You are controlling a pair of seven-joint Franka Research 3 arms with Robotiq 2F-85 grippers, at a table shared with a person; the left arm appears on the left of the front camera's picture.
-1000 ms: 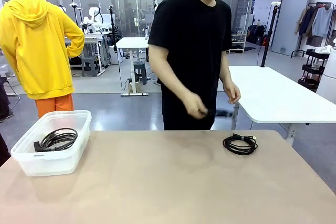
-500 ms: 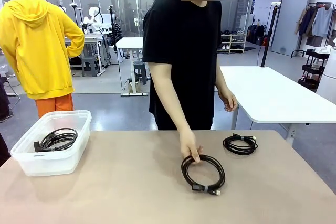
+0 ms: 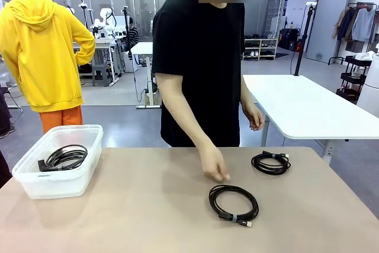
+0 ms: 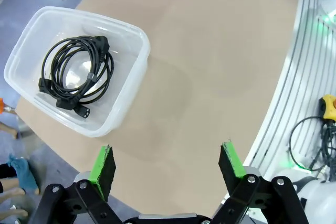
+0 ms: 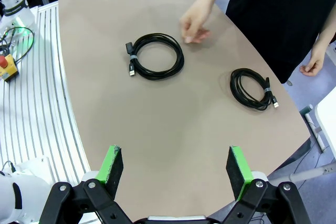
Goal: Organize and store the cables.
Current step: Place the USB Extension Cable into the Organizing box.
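The left gripper (image 4: pixel 167 149) and right gripper (image 5: pixel 175 150) are both wide open and empty, while a person's hand (image 3: pixel 213 165) hovers near a cable (image 3: pixel 233 203) on the table (image 3: pixel 148 205).

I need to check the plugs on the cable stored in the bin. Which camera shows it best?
The left wrist view: it looks down into the clear bin, showing the whole cable and its plugs. The front view shows it side-on, low inside the bin. The right wrist view faces two other coils.
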